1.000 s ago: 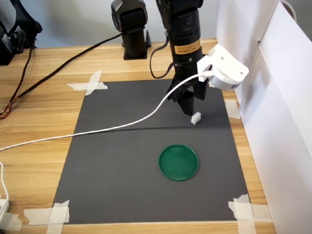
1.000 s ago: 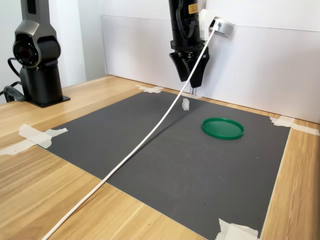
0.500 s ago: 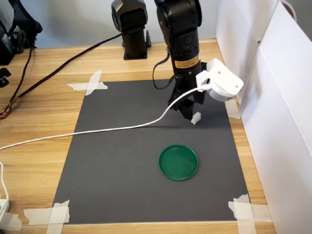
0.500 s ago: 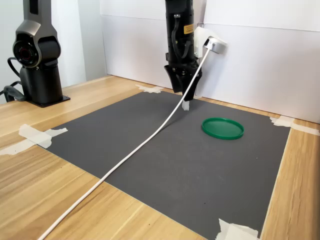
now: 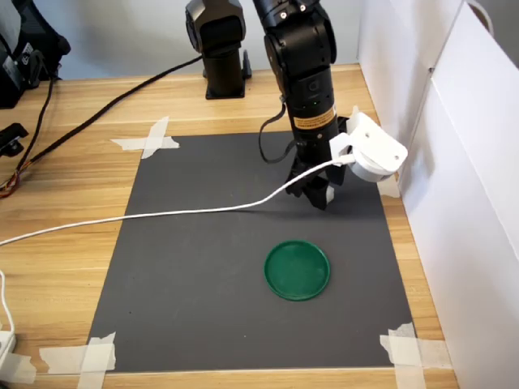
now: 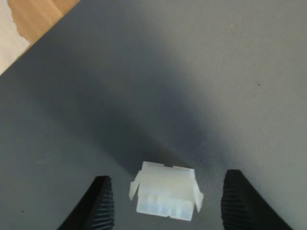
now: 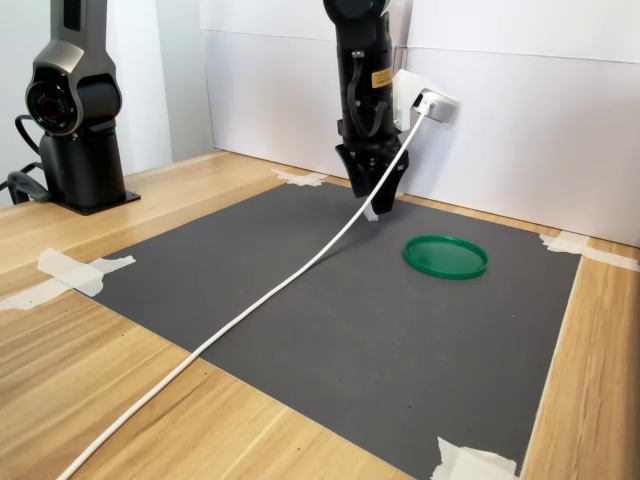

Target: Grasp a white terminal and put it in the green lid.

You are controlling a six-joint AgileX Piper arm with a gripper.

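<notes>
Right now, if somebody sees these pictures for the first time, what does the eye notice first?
The black gripper is down on the dark mat, open, with the white terminal between its fingers. The green lid lies empty nearer the first exterior view's bottom.

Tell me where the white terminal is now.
In the wrist view, the white terminal lies on the dark mat between the open claw's two fingers, touching neither.

The small blocky white terminal (image 6: pixel 166 193) lies on dark matting, well apart from the flat green lid (image 5: pixel 298 270).
</notes>
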